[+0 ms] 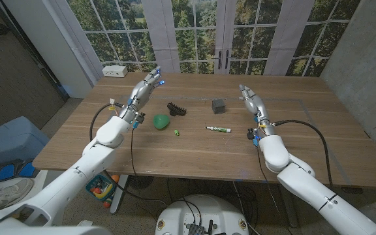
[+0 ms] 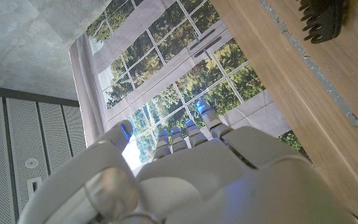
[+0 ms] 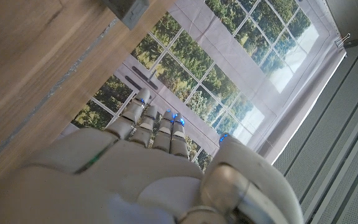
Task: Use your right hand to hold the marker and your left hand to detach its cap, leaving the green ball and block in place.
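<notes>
Blurring small beside marker (image 1: 218, 129): green cap (image 1: 176, 132).

Frame edges crop the grey block (image 3: 128, 9) and black comb (image 2: 325, 17) — marker (image 1: 218, 129) print too small to read.

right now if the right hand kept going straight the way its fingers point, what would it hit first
Probably nothing on the table. The right hand is raised, fingers aimed past the far table edge toward the windows. The grey block sits off to its side, out of that line, though depth is uncertain.
</notes>
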Controlling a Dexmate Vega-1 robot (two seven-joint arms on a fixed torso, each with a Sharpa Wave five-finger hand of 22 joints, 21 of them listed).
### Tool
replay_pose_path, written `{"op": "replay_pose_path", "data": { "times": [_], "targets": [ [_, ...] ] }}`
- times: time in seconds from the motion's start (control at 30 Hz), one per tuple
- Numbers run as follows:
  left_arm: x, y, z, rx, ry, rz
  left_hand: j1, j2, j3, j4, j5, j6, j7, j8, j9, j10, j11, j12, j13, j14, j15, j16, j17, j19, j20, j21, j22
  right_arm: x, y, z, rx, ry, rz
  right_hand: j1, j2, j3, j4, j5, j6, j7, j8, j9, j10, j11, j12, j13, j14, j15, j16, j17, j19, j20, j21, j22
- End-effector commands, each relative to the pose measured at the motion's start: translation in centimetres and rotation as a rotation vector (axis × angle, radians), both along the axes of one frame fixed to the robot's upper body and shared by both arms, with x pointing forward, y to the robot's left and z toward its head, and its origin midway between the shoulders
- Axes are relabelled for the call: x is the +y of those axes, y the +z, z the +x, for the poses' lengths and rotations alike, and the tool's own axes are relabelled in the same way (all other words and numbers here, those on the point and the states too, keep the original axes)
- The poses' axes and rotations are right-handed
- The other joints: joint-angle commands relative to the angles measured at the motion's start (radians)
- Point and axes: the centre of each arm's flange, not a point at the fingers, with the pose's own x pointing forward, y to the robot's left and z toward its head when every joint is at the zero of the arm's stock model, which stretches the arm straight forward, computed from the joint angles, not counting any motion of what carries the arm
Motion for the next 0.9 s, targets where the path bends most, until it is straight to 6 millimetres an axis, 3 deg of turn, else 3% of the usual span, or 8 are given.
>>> {"op": "replay_pose_path", "data": {
  "times": [0.03, 0.9],
  "targets": [
    [1.1, -0.3, 0.4, 0.019, -0.052, -0.071, -0.011, 0.021, 0.012, 0.000, 0.005, -0.001, 0.003, 0.003, 0.002, -0.005, 0.004, 0.006, -0.001, -0.005, -0.044, 0.002, 0.003, 0.007, -0.041, -0.002, -0.001, -0.8, -0.4, -0.5, -0.017, 0.046, 0.137, -0.003, 0.002, 0.010, 0.003, -0.005, 0.011, 0.001, 0.009, 0.000, 0.012, 0.002, 0.004, 0.000, 0.012, -0.067, 0.004, -0.002, 0.012, -0.040, -0.003, 0.003],
    [4.3, -2.1, 2.2, 0.117, -0.082, -0.271, -0.013, 0.025, 0.052, 0.002, 0.007, 0.014, 0.008, 0.007, 0.001, 0.002, 0.011, 0.009, -0.001, -0.001, -0.039, 0.003, 0.002, 0.012, -0.036, -0.020, 0.000, -3.3, -0.9, -0.2, 0.004, 0.156, 0.383, -0.018, -0.002, 0.049, 0.002, -0.015, 0.036, 0.009, 0.010, 0.000, 0.031, 0.011, 0.007, -0.016, 0.024, -0.065, 0.006, -0.027, 0.029, -0.037, -0.019, 0.003]
  ]
}}
